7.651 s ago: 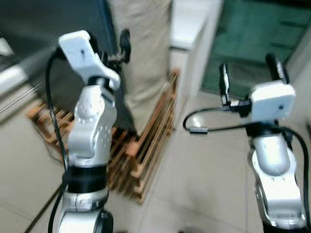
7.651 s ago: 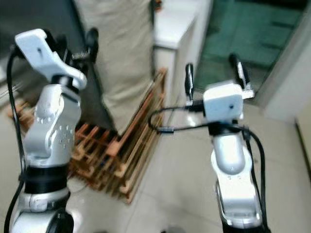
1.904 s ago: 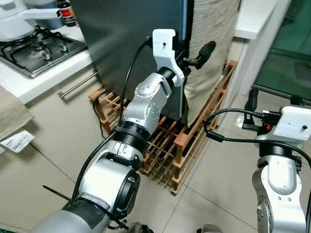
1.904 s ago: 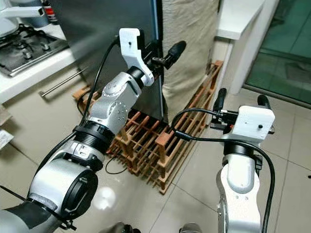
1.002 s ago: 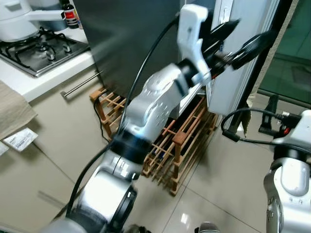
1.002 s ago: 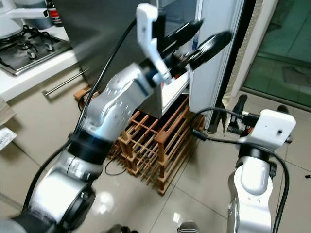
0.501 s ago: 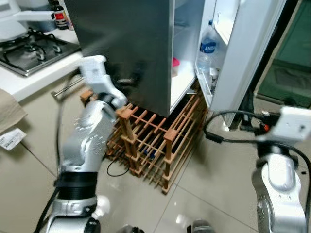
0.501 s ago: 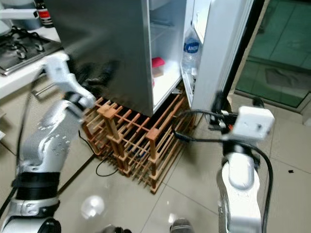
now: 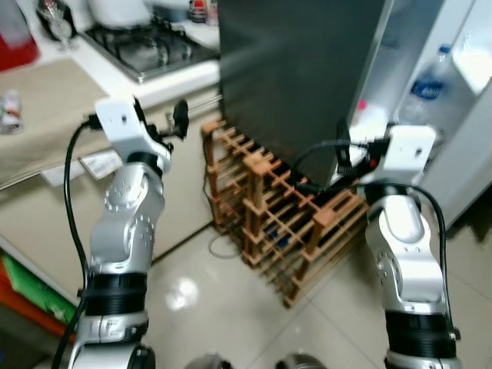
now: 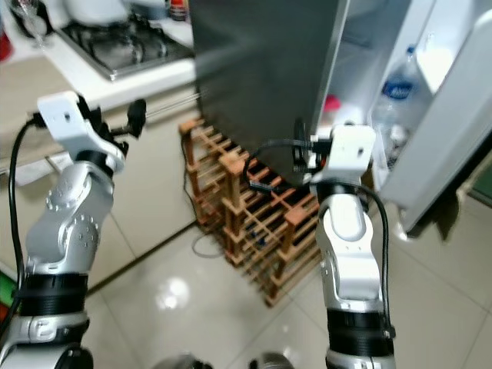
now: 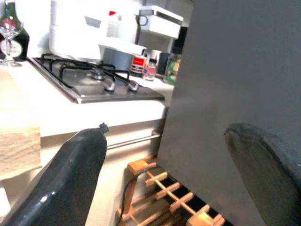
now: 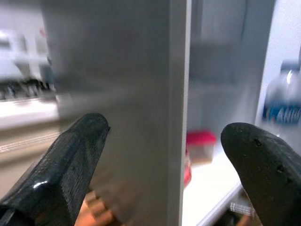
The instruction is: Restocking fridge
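Home kitchen. Gas hob [image 11: 91, 80] sitting on white desk [image 11: 70, 110], bottles and jars [image 11: 150, 66] standing behind it. Dark fridge [image 10: 261, 69] standing open, water bottle [image 10: 396, 88] sitting in its door. Wooden wine rack [image 9: 284, 223] standing on glossy tiled floor [image 10: 200, 307].

Both silver arms stand bent upward at the elbow, left gripper [image 11: 164, 174] and right gripper [image 12: 164, 165] spread wide, empty.
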You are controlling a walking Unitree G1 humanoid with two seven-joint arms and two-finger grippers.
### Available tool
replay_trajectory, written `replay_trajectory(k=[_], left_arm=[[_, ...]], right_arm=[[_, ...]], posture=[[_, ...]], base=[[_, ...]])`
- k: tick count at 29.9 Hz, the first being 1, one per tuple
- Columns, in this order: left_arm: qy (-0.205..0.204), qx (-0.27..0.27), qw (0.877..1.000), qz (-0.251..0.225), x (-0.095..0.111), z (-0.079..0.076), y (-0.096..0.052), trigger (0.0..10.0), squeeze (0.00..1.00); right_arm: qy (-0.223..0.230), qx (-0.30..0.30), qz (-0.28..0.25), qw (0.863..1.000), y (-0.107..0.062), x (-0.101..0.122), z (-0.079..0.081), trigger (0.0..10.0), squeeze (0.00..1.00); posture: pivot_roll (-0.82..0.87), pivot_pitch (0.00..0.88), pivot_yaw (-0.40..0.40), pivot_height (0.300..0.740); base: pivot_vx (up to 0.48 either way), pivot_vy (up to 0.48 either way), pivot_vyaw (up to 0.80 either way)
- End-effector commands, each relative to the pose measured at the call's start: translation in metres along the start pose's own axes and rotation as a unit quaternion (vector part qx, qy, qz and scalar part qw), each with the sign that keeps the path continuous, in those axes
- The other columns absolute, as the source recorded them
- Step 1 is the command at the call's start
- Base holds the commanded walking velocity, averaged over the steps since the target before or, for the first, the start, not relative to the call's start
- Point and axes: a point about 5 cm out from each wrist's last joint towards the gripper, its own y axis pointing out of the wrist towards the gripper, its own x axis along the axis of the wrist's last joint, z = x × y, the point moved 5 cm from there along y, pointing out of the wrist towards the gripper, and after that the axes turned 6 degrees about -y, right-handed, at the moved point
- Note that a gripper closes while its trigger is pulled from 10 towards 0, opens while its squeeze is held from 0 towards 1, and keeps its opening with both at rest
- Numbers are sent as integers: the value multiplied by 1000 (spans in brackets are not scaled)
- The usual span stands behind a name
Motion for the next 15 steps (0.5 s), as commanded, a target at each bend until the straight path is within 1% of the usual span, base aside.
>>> replay_trajectory(k=[1, 2, 3, 4, 8, 9, 11, 13, 15], left_arm=[[21, 7, 1000, -10, 6, 3, 3, 10000, 0], [28, 12, 999, -9, 5, 4, 3, 10000, 0], [32, 17, 999, -9, 4, 5, 3, 10000, 0], [34, 24, 999, -5, 3, 7, 4, 10000, 0], [36, 35, 999, -7, 3, 10, 4, 10000, 0], [39, 47, 998, -19, 8, 14, 4, 10000, 0], [45, 52, 997, -21, 9, 15, 5, 10000, 0], [45, 52, 997, -19, 7, 14, 6, 10000, 0], [50, 43, 998, -19, 6, 9, 7, 10000, 0]], right_arm=[[16, 21, -17, 1000, 2, 6, 15, 10000, 0], [14, 27, -20, 999, 2, 7, 17, 10000, 0], [13, 32, -23, 999, 3, 8, 20, 10000, 0], [10, 36, -30, 999, 3, 11, 21, 10000, 0], [10, 37, -31, 999, 3, 11, 21, 10000, 0], [9, 38, -33, 999, 3, 11, 21, 10000, 0], [7, 39, -36, 999, 3, 12, 21, 10000, 0], [4, 39, -37, 999, 3, 11, 21, 10000, 0], [7, 32, -35, 999, 3, 10, 20, 10000, 0]], posture=[[-112, 0, 31, 711], [-112, 0, 31, 711], [-112, 0, 31, 711], [-115, 0, 34, 711], [-115, 0, 34, 711], [-121, 0, 36, 711], [-121, 0, 36, 711], [-126, 0, 33, 711], [-126, 0, 33, 711]], base=[[0, 0, 638], [0, 0, 638], [0, -420, 644], [281, -386, 613], [335, -337, 606], [375, -296, 606], [398, -262, 594], [411, -122, 594], [356, -131, 594]])
